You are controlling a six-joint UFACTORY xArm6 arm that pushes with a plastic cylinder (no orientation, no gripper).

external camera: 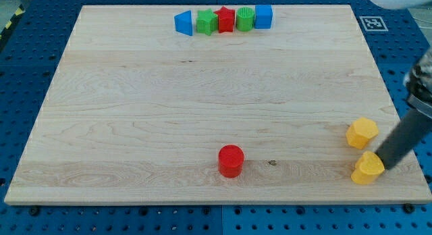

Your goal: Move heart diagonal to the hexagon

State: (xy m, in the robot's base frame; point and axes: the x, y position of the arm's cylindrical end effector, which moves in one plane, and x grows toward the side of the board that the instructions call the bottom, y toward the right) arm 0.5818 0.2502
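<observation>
Up top, about midway across the view: a tight row of five small blocks on a pale wooden tabletop (135,127) with fine horizontal grain. First a blue wedge-like block (183,23), then a ridged green block (206,22), a red block (225,19) with a pointed top, a ribbed green cylinder (245,19), and a blue cube (263,16), each touching or nearly touching the next. All matte, plastic-looking.

Lower down, near the middle of the bottom edge: a red cylinder (230,161), standing alone, well apart from everything else.

Far toward the view's right: a yellow hexagon (362,132), and just below it, slightly right, a yellow heart (367,168), close but not clearly touching. Dark rod slanting down from the upper right, my tip (383,162) against the heart's right side, below and right of the hexagon. No jaws on this arm, only the rod.

Around the tabletop: blue perforated board (405,53), with a black-and-white marker (372,23) at the upper right.
</observation>
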